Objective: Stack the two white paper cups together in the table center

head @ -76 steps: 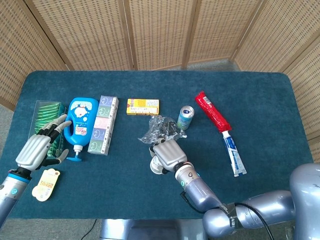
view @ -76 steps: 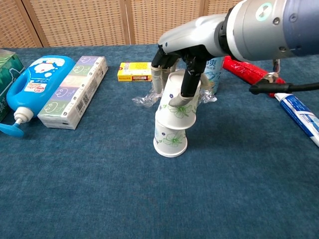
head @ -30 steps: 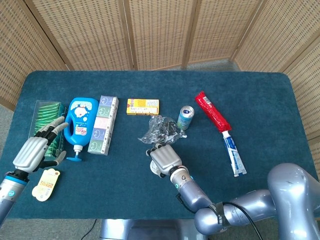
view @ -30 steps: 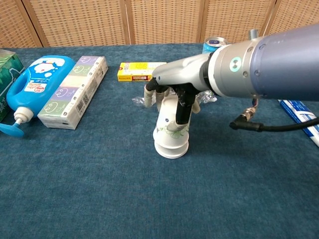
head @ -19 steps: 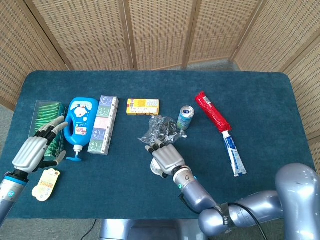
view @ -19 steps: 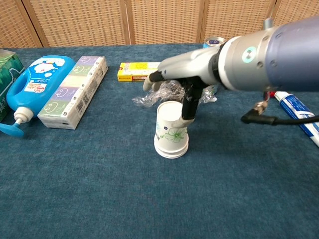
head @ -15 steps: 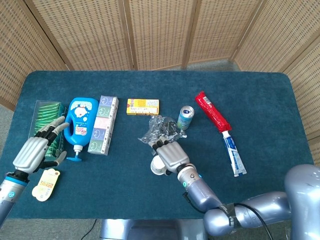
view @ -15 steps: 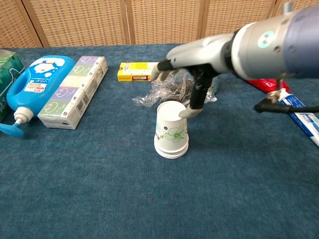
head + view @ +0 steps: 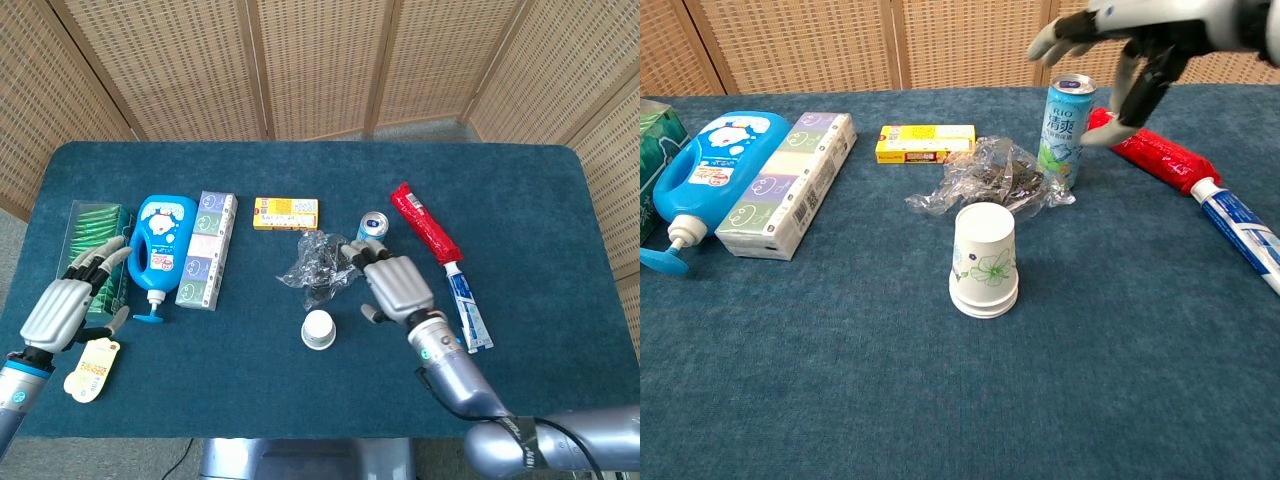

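Stacked cups (image 9: pixel 985 261) stand inverted at table (image 9: pixel 840 400) centre, crinkled plastic wrap (image 9: pixel 990 180) and can (image 9: pixel 1064 120) just beyond; right robot hand (image 9: pixel 1130 50) and left robot hand (image 9: pixel 62 300), both spread, hold nothing.

right hand (image 9: pixel 397 284) raised, fingers spread, left hand (image 9: pixel 58 305) open

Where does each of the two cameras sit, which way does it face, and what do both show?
Head view: high up, looking steeply down on the whole table; left hand and right hand show with their arms.
Chest view: lower, but well above the table, facing across it toward the screens; only the right hand shows, raised.
Both show: stacked cups, can, blue bottle, toothpaste.
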Controlling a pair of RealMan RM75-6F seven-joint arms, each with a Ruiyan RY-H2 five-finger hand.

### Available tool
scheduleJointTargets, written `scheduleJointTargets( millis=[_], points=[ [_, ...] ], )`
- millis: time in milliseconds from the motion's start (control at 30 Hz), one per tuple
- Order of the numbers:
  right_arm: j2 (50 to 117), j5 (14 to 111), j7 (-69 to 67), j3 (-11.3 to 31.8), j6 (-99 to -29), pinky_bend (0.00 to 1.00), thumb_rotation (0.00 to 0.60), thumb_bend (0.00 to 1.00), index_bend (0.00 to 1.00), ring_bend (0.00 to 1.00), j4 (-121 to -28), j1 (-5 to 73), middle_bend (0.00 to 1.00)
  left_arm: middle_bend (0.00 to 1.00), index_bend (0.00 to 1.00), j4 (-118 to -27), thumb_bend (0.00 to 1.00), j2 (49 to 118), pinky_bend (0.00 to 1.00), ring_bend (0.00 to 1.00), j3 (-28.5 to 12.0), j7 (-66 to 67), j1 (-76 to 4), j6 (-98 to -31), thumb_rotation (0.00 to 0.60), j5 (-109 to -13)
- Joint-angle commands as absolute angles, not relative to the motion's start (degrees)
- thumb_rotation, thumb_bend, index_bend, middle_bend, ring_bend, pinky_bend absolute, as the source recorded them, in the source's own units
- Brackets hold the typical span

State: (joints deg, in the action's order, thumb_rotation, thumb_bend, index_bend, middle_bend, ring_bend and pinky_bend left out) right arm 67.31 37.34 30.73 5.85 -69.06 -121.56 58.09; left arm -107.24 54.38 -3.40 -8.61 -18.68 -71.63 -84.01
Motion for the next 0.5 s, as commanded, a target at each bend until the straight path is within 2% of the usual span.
scheduleJointTargets(
  millis=[33,267,500],
  points=[
    [64.6,46.9,25.4,3.4,-72.6,0.33,0.6,0.34,0.0,0.0,-118.0,51.5,0.08,0.0,0.05,-107.3,0.47,54.2,0.06,0.0,-3.4,-8.5,-18.4,-71.9,0.6,-83.6],
    [64.6,58.9,18.5,0.0,-78.5,0.25,0.6,0.35,0.0,0.0,-109.5,42.1,0.08,0.0,0.05,-108.0,0.47,53.9,0.05,0.0,-3.0,-6.7,-17.2,-72.3,0.6,-81.8],
    [64.7,60.6,16.1,-1.6,-81.9,0.2,0.6,0.36,0.0,0.0,-103.7,34.5,0.08,0.0,0.06,-108.9,0.47,54.3,0.04,0.0,-2.2,-4.9,-15.5,-73.3,0.6,-80.6]
  ],
)
